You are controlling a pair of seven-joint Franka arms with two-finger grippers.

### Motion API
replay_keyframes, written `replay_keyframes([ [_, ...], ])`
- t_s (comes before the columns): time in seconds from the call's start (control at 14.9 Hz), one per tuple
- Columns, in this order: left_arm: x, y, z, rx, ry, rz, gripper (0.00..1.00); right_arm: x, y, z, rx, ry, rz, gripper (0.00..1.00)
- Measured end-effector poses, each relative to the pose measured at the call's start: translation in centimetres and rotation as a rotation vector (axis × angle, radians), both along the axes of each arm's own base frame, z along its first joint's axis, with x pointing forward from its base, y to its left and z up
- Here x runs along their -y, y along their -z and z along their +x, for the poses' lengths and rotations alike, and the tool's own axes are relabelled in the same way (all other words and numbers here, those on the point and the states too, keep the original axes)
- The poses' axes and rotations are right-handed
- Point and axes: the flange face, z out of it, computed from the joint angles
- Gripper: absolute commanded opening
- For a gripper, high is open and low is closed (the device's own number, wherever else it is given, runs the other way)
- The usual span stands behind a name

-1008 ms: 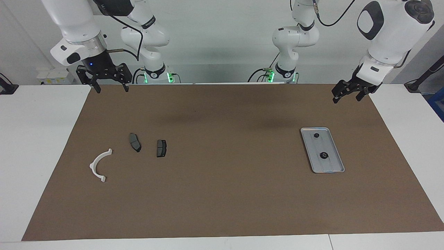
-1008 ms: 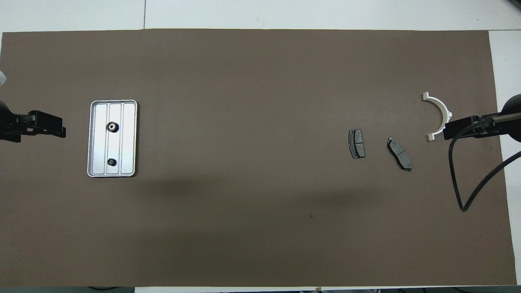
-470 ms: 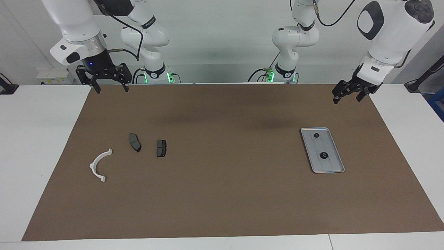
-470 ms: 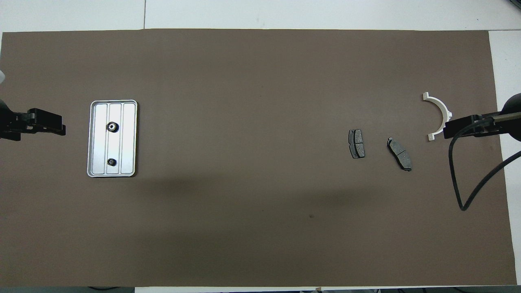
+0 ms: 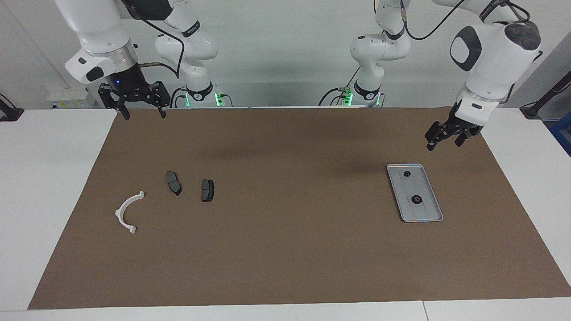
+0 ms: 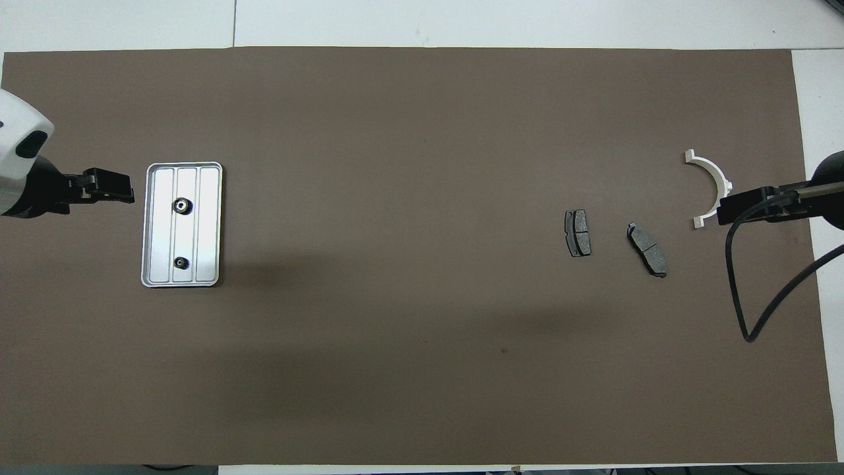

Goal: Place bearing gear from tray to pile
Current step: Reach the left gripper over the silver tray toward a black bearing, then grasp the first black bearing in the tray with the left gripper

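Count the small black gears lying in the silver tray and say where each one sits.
2. One gear lies at the tray's end nearer the robots; the other gear lies farther from them.

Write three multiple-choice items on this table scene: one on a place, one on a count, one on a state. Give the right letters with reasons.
1. Where do the gears lie?
A. in the tray
B. on the brown mat
C. beside the bracket

2. How many gears are there?
A. one
B. two
C. four

3. What is the left pincer holding?
A. a gear
B. a brake pad
C. nothing

Answers:
1 A: both gears sit on the tray's floor.
2 B: two dark gears show, one nearer to the robots.
3 C: the left pincer hangs open in the air near the tray, with nothing between its fingers.
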Motion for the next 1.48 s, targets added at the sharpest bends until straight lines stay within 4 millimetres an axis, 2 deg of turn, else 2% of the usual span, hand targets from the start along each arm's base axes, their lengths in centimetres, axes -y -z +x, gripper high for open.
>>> replay_keyframes([
  [0.2, -0.8, 5.1, 2.3, 0.015, -0.014, 0.002, 1.0, -0.2, 0.0, 0.0, 0.001, -0.004, 0.0, 1.0],
  [0.4, -1.7, 9.4, 4.0, 0.015, -0.028, 0.004, 1.0, -1.4, 0.8, 0.5, 0.034, -0.027, 0.002, 1.0],
  [0.6, -1.9, 14.2, 5.2, -0.011, -0.032, 0.006, 1.0, -1.7, 4.2, 0.8, 0.045, -0.032, 0.002, 1.0],
  [0.74, -1.6, 16.7, 5.8, -0.038, -0.037, 0.0, 0.99, -1.9, 6.7, 0.8, 0.044, -0.037, 0.002, 1.0],
  [0.94, -1.1, 18.3, 6.8, -0.052, -0.066, -0.046, 0.98, -2.5, 10.0, 0.7, 0.041, -0.049, 0.003, 1.0],
  [1.08, -0.8, 18.8, 7.3, -0.057, -0.066, -0.051, 0.94, -2.5, 11.1, 0.6, 0.032, -0.049, 0.002, 1.0],
  [1.14, -0.8, 19.1, 7.3, -0.067, -0.066, -0.051, 0.87, -2.5, 11.3, 0.5, 0.029, -0.049, 0.002, 1.0],
  [1.28, -0.8, 19.5, 7.0, -0.09, -0.067, -0.051, 0.83, -2.7, 11.3, 0.5, 0.029, -0.053, 0.002, 1.0],
  [1.48, -0.8, 19.9, 6.7, -0.115, -0.066, -0.051, 0.72, -3.4, 11.2, 0.4, 0.029, -0.066, 0.002, 1.0],
])
